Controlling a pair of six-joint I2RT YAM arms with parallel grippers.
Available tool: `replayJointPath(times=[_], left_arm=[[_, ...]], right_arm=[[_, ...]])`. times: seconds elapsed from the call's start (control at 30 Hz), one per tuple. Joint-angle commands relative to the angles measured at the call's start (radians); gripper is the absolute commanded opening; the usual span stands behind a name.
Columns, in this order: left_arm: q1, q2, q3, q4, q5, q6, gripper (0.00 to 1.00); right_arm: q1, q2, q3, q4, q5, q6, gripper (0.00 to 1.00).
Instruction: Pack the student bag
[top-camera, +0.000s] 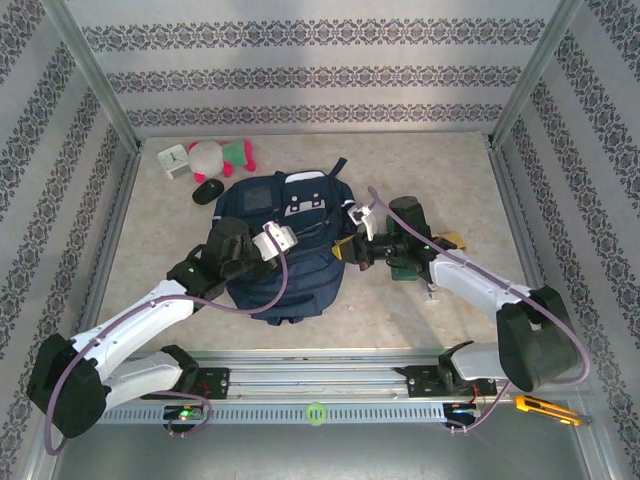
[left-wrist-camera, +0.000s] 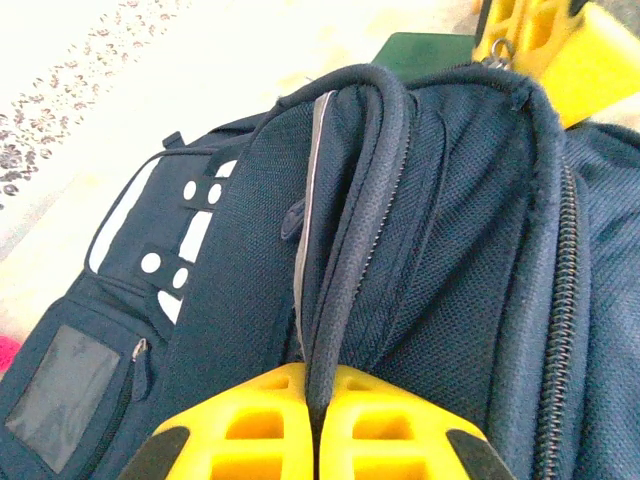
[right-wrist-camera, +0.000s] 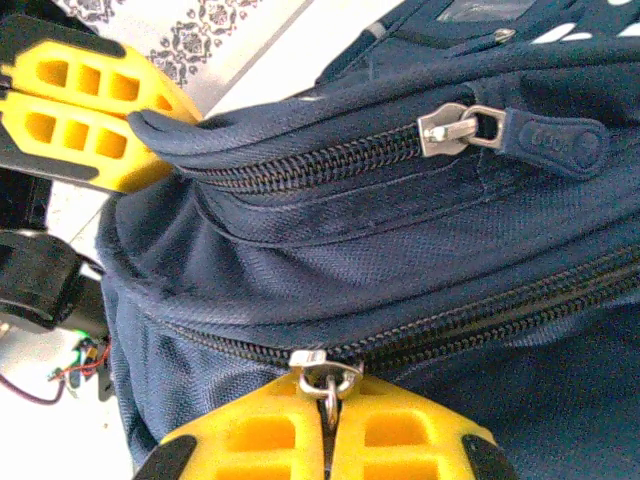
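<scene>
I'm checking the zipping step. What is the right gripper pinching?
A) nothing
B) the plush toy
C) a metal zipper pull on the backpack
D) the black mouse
C: the right wrist view shows the right gripper closed on the metal zipper pull of the navy backpack.

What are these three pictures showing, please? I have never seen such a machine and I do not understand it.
Two robot arms stand at a table. One picture looks down from above; the other two come from cameras on each wrist. On the table lie a navy bag, a plush toy, a black mouse and a white cube. The left tool pinches a fold of the bag; the right tool grips a zip pull.
</scene>
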Motion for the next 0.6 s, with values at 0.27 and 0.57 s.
replayJointPath(times=[0.27, 0.57], left_arm=[[-0.070, 0.136, 0.095, 0.092, -0.346, -0.025, 0.00], [-0.070, 0.146, 0.092, 0.033, -0.420, 0.016, 0.00]], right_arm=[[0.040, -0.013, 0.154, -0.360, -0.016, 0.240, 0.00], [-0.036, -0.009, 0.228, -0.574, -0.092, 0.257, 0.00]])
